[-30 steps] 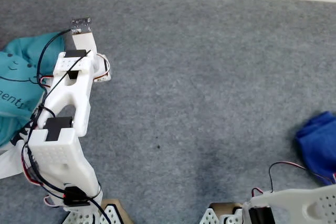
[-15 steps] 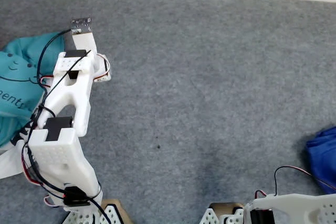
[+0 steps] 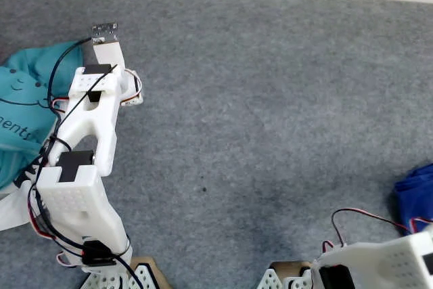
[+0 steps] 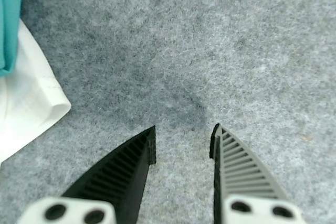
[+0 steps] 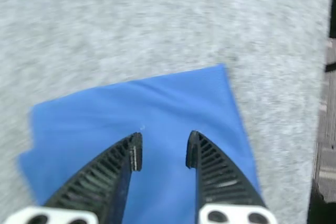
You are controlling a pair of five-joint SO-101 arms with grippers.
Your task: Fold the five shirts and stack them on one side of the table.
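A teal shirt (image 3: pixel 20 109) lies crumpled at the table's left edge, with a white shirt (image 3: pixel 10 211) under its near side. The white shirt (image 4: pixel 23 100) and a strip of the teal shirt (image 4: pixel 9 19) also show in the left wrist view. My left gripper (image 4: pixel 182 142) hovers open over bare grey felt beside them. A blue shirt (image 3: pixel 416 197) lies at the right edge. In the right wrist view the blue shirt (image 5: pixel 157 124) lies flat with a square corner, and my right gripper (image 5: pixel 163 153) is open just above it.
Grey felt (image 3: pixel 270 99) covers the table, with a pale wall strip along the far edge. The left arm (image 3: pixel 88 140) stretches up the left side. Both arm bases (image 3: pixel 291 277) sit at the near edge. A dark table edge (image 5: pixel 328 129) runs beside the blue shirt.
The blue shirt slid toward the right edge and now shows less. The right arm's body has swung further into the bottom right corner. The left arm stayed still.
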